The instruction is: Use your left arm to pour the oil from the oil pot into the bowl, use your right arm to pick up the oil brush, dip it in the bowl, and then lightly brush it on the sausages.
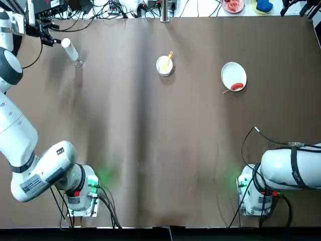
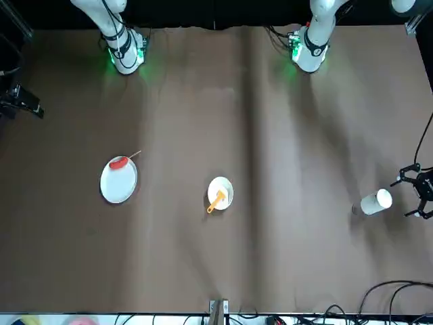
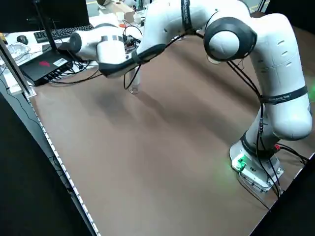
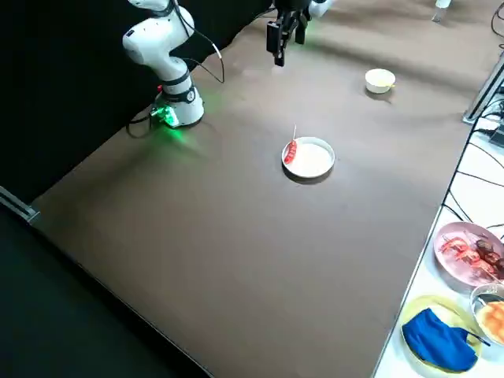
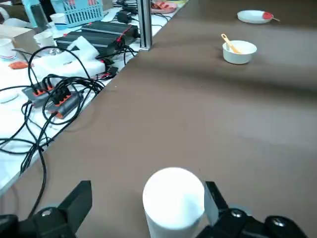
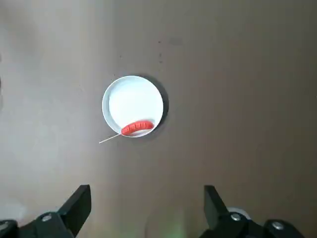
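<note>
The oil pot [image 1: 70,50], a clear bottle with a white cap [image 5: 173,198], stands at the table's far left. My left gripper [image 1: 48,39] is open just behind it, and in the left wrist view the cap sits level with the fingertips, close to one finger [image 5: 214,197]. The white bowl [image 1: 164,66] is at far centre with the yellow oil brush [image 1: 169,58] resting in it. On the white plate [image 1: 232,73] lies the red sausage [image 1: 237,86] on its stick. My right gripper [image 6: 146,208] hangs open high above the plate [image 6: 132,101], holding nothing.
Cables and power strips [image 5: 54,94] run along the far table edge, with a metal post [image 1: 164,11] at its middle. Dishes of food [image 4: 466,250] and a blue cloth [image 4: 438,339] sit on a white surface beyond the far edge, at the right.
</note>
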`<act>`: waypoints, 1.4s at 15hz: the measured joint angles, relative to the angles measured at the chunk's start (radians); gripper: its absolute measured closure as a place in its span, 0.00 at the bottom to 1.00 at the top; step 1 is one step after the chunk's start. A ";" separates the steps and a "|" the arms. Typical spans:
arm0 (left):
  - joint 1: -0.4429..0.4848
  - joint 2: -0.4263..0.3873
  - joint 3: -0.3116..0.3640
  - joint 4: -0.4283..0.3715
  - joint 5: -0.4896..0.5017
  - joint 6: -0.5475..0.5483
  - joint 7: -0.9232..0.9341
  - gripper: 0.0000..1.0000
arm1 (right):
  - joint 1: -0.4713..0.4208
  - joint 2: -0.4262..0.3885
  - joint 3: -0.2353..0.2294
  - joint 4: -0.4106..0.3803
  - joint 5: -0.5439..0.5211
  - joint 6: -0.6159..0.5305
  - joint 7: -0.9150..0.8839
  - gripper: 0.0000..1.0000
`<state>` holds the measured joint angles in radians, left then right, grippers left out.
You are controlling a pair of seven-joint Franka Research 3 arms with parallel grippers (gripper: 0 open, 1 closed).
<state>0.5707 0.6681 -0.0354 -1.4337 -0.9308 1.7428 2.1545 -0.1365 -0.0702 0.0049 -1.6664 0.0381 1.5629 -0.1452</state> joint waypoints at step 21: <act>0.037 0.131 -0.001 -0.023 -0.160 -0.104 0.003 0.00 | -0.002 -0.001 -0.006 0.020 0.000 -0.012 0.000 0.00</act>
<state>0.6075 0.7994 -0.0360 -1.4563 -1.0903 1.6392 2.1578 -0.1387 -0.0708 -0.0010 -1.6464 0.0381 1.5512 -0.1453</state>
